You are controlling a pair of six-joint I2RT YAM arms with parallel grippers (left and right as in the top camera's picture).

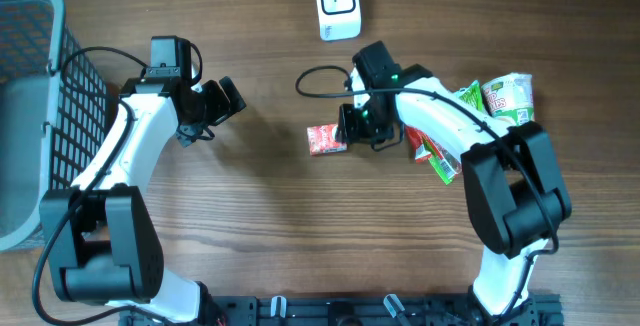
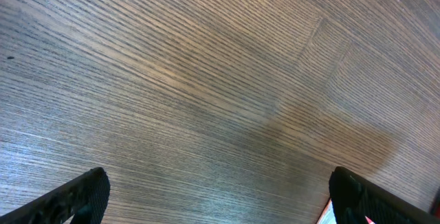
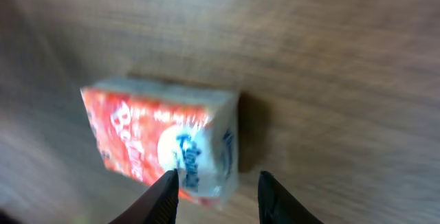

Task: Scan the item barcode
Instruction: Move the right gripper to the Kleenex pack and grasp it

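Two white-and-black jointed arms reach inward over a brown wood-grain worktop [image 1: 250, 216] in the overhead view. The left arm bends at the elbow beside a grey mesh basket [image 1: 30, 96], its left fingers [image 1: 228, 94] spread wide and empty. The right arm curls leftward so that the right fingers [image 1: 350, 124] sit just beside a small box [image 1: 325, 140], red and rectangular, lying near the middle of the worktop. A white, rounded scanner [image 1: 337, 4] stands at the far edge, and glossy green and red packets [image 1: 500, 96] are heaped on the right. From the left wrist, fine wood grain and a corner of the box show, with two black ridged tips at the bottom corners, far apart, holding nothing. From the right wrist, blurred, the box lies flat, with a red printed top and a white end, and that end sits between the two dark tips, which are partly apart. I cannot tell whether they press on it.
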